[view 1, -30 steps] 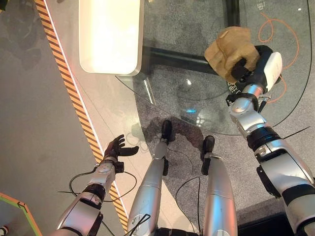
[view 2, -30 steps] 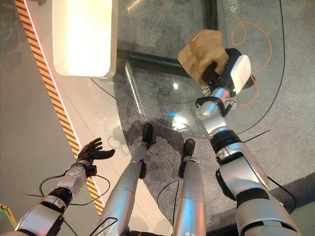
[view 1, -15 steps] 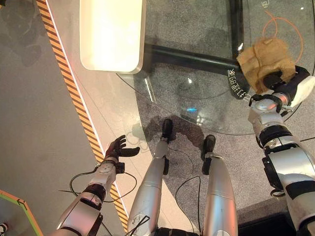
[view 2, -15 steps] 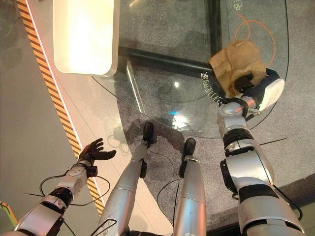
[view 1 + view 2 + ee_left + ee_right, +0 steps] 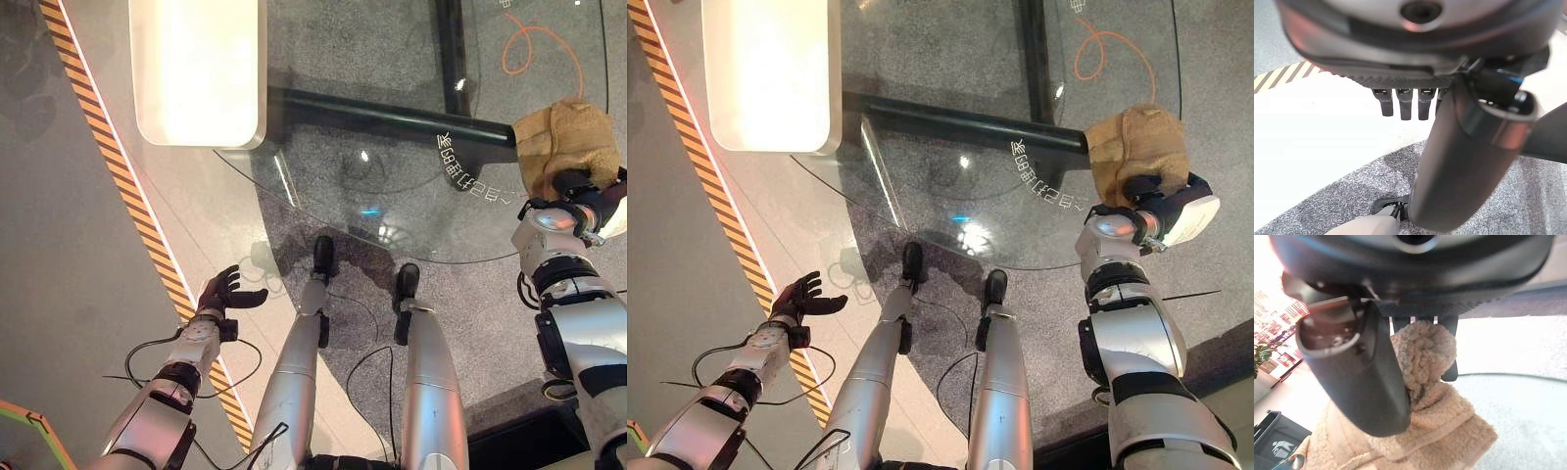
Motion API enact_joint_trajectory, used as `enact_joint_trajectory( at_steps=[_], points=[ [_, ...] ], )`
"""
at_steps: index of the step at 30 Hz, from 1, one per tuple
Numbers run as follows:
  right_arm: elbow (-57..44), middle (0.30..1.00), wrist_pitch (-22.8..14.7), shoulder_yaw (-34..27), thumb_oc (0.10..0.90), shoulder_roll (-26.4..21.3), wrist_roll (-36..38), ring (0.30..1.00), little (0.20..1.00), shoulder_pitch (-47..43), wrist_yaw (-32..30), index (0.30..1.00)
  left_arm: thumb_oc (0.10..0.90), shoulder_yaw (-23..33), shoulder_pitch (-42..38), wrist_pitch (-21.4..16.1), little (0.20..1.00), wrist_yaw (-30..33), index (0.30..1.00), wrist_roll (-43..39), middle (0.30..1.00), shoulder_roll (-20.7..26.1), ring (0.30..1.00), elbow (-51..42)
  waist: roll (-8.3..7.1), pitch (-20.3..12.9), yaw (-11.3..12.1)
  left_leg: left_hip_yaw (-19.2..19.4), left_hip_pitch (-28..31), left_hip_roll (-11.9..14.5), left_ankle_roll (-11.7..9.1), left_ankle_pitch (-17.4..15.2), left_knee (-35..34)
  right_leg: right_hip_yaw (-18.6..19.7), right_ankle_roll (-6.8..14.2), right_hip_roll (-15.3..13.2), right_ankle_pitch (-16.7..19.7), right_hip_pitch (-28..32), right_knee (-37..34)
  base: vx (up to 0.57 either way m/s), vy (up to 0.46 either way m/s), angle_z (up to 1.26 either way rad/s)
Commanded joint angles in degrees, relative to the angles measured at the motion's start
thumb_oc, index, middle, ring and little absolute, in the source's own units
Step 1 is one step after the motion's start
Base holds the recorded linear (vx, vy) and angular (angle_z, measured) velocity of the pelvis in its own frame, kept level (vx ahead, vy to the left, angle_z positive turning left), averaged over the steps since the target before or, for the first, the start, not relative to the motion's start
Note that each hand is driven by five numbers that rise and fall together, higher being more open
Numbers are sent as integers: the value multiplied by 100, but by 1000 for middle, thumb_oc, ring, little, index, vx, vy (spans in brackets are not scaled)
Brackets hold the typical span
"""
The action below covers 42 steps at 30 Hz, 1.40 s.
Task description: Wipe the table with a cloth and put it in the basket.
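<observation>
A tan fluffy cloth [image 5: 560, 135] lies bunched on the round glass table [image 5: 392, 147], close to its right rim. My right hand [image 5: 1157, 190] is shut on the cloth [image 5: 1436, 350], with the thumb [image 5: 1362, 377] pressed on one side and the fingers curled over the other. Low at the left, off the table, my left hand [image 5: 227, 293] hangs over the floor, open and holding nothing; its fingers [image 5: 1403, 103] are straight.
A white rounded basket [image 5: 196, 69] sits at the table's far left. Under the glass run a dark bar [image 5: 392, 106] and an orange cord [image 5: 534, 39]. Yellow-black tape [image 5: 127, 186] crosses the floor at left. A dark bin [image 5: 1271, 438] stands beyond the cloth.
My right hand has dragged the cloth rightward over the glass, from mid-table to the right rim. The left hand has stayed where it was.
</observation>
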Motion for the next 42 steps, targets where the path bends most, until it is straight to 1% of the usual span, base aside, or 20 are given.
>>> enact_joint_trajectory(
  at_steps=[1,3,4,5,6,11,15,18,19,22,24,28,29,31,33,34,36,40,41,42],
  points=[
    [142,300,-474,59,100,-878,83,300,200,132,-248,300,800,211,-20,-43,900,-16,900,-140,900,357,900,454,-132,-127,11,-41,-36,83,100,-1205,1065,-130,226,-55,986,190,-1310,0,0,0],
    [52,300,-625,121,100,-849,88,300,200,105,-136,300,800,198,-21,-60,900,-14,900,-167,900,380,900,447,-139,-127,11,-42,-24,82,95,-1198,1031,-126,228,-49,992,196,-1339,0,0,0],
    [-16,300,-758,148,100,-819,96,300,200,89,-35,300,800,195,-13,-82,900,-17,900,-180,900,385,900,442,-136,-127,17,-49,-12,78,94,-1200,1024,-127,228,-51,987,210,-1344,0,0,0],
    [-176,300,-997,215,100,-756,-55,300,200,67,120,300,800,216,4,-120,900,15,900,-249,900,380,900,394,-141,-127,19,-60,14,69,90,-1207,1014,-121,223,-42,978,232,-1347,0,0,0],
    [-271,300,-1014,241,100,-739,-89,300,200,68,119,300,800,228,24,-146,900,21,900,-270,900,379,900,378,-146,-127,17,-60,31,66,88,-1207,1006,-120,225,-42,978,247,-1356,0,0,0],
    [-1099,300,-1593,367,100,-536,-470,300,200,197,414,300,800,575,237,-529,900,323,900,-905,900,339,900,213,-188,-127,22,-75,370,55,58,-1135,742,-117,248,-33,984,567,-1539,-8,2,-1],
    [-1632,300,-1783,366,100,-402,-693,300,200,378,469,300,800,929,336,-691,900,526,900,-1239,900,341,900,90,-220,-127,23,-85,659,52,44,-1099,555,-125,269,-31,974,820,-1651,0,0,0],
    [-2385,300,-1764,359,100,-259,-925,300,200,661,386,300,800,1336,424,-886,900,822,900,-1528,900,367,900,-92,-279,-127,13,-82,983,45,27,-1038,371,-134,293,-47,1012,1125,-1802,0,0,0],
    [-2692,300,-1688,332,100,-187,-1058,300,200,805,326,300,800,1524,463,-894,900,908,900,-1574,900,356,900,-159,-304,-127,14,-78,1190,51,15,-1062,297,-142,302,-63,979,1331,-1860,-4,-10,-3],
    [-3166,300,-1643,254,100,-80,-1236,300,200,1043,344,300,800,1835,491,-1018,900,1050,900,-1753,900,357,900,-194,-359,-127,6,-71,1496,55,-4,-1042,169,-157,310,-96,981,1649,-1984,0,0,0],
    [-3423,300,-1595,218,100,-30,-1315,300,200,1159,362,300,800,1986,500,-1087,900,1111,900,-1863,900,344,900,-217,-381,-152,-1,-66,1641,60,-13,-1038,96,-165,315,-113,978,1795,-2046,0,0,0],
    [-4437,300,-1346,127,100,144,-1752,300,200,1569,344,300,800,2469,530,-1501,900,1141,900,-2446,900,290,900,-516,-433,-362,-47,-64,1891,48,-35,-1026,-32,-158,300,-161,962,2086,-2191,33,7,0],
    [-4475,300,-1335,122,100,150,-1769,300,200,1587,344,300,800,2484,536,-1501,900,1125,900,-2455,900,287,900,-539,-434,-371,-49,-65,1894,47,-35,-1023,-36,-160,300,-164,963,2092,-2197,0,0,0],
    [-4832,300,-1225,96,100,186,-1946,300,200,1686,361,300,800,2564,458,-1666,900,1114,900,-2480,900,302,900,-760,-437,-402,-71,-59,1897,35,-44,-1048,10,-176,287,-181,923,2120,-2166,0,0,0],
    [-5102,300,-1105,75,100,167,-2015,300,200,1707,455,300,800,2592,366,-1752,900,968,900,-2634,900,311,900,-1010,-430,-388,-94,-59,1854,26,-50,-1063,82,-179,269,-196,892,2087,-2106,-8,18,0],
    [-5317,300,-1045,70,100,165,-2075,300,200,1718,574,300,800,2580,280,-1929,900,724,900,-2802,900,338,900,-1288,-413,-364,-112,-56,1799,22,-55,-1079,150,-178,253,-204,858,2040,-2039,-25,37,1],
    [-5679,300,-983,34,100,191,-2283,300,200,1795,734,300,800,2546,210,-2136,900,408,900,-3012,900,362,900,-1765,-391,-320,-136,-50,1705,11,-47,-1090,236,-161,232,-206,845,1959,-1979,-36,29,1],
    [-6243,300,-1039,56,100,383,-2566,300,200,2033,1030,300,800,2504,71,-2449,900,6,900,-3327,900,302,900,-2785,-395,-209,-170,-55,1562,2,-25,-1144,355,-89,216,-170,827,1838,-1908,-37,-17,2],
    [-6387,300,-1057,92,100,469,-2695,300,200,2080,1113,300,800,2488,-12,-2511,900,-129,900,-3367,900,237,900,-3041,-401,-154,-178,-52,1580,-4,-16,-1206,392,-82,218,-156,772,1858,-1871,0,0,0],
    [-6509,300,-1075,119,100,547,-2762,300,200,2093,1277,300,800,2472,-115,-2549,900,-345,900,-3398,900,176,900,-3293,-407,-128,-188,-38,1545,-15,-3,-1184,402,-86,216,-150,802,1838,-1885,0,0,0]
  ],
)
